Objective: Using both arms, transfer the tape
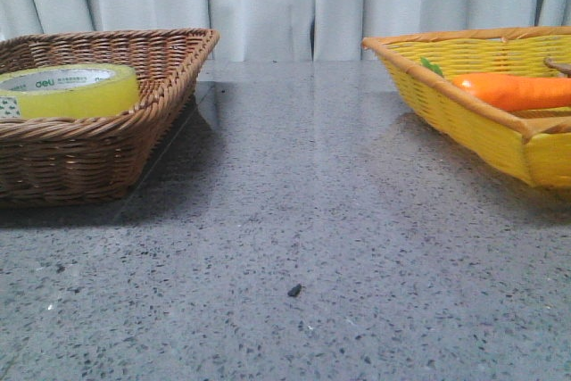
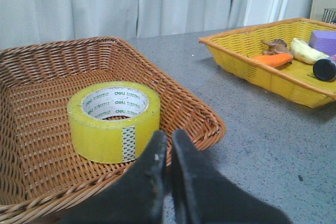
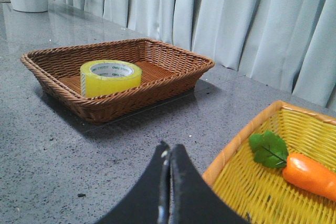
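**One tape roll, two baskets, two closed tools**

There is a single roll of yellow packing tape, lying flat inside the brown wicker basket on the left side of the grey speckled surface. Its white core shows green "deli" print, and a green-patterned white strip runs down its side.

On the right sits one yellow basket. From the left wrist view I count five things in it: an orange toy carrot, a brown piece, a pale yellow item, a purple block and a black round object.

The left tool hovers just beside the brown basket's rim, fingers pressed nearly together, holding nothing. The right tool is likewise closed and empty, above the surface near the yellow basket's corner. One dark speck lies on the surface between the baskets.
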Action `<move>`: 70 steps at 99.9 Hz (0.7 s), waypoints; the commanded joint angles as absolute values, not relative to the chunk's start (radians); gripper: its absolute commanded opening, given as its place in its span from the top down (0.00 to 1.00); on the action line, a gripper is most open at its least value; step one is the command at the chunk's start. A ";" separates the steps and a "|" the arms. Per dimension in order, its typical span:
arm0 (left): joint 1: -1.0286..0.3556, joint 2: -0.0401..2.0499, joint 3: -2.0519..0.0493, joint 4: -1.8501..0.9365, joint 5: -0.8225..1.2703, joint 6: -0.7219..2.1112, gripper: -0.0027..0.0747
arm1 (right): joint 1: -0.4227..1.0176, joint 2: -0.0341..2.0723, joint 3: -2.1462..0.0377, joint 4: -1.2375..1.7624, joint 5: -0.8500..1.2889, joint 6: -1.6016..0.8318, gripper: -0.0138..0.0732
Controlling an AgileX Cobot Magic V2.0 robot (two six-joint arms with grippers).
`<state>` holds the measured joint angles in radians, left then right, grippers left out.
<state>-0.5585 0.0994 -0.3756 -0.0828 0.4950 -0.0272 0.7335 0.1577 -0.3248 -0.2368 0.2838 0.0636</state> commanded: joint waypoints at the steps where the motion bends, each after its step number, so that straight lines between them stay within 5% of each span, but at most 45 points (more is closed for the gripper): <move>1: -0.557 0.111 -0.391 -0.097 0.406 -0.031 0.99 | 0.732 0.166 -0.350 -0.252 0.204 0.061 0.92; 47: -0.234 0.034 -0.104 -0.038 0.064 -0.031 0.99 | 0.732 0.166 -0.350 -0.252 0.204 0.061 0.92; 70: -0.067 -0.038 0.015 -0.038 0.099 -0.031 0.99 | 0.732 0.166 -0.350 -0.252 0.204 0.061 0.92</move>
<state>-0.1060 -0.0061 0.0037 -0.0341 0.1737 -0.0272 0.7335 0.1577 -0.3248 -0.2368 0.2838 0.0636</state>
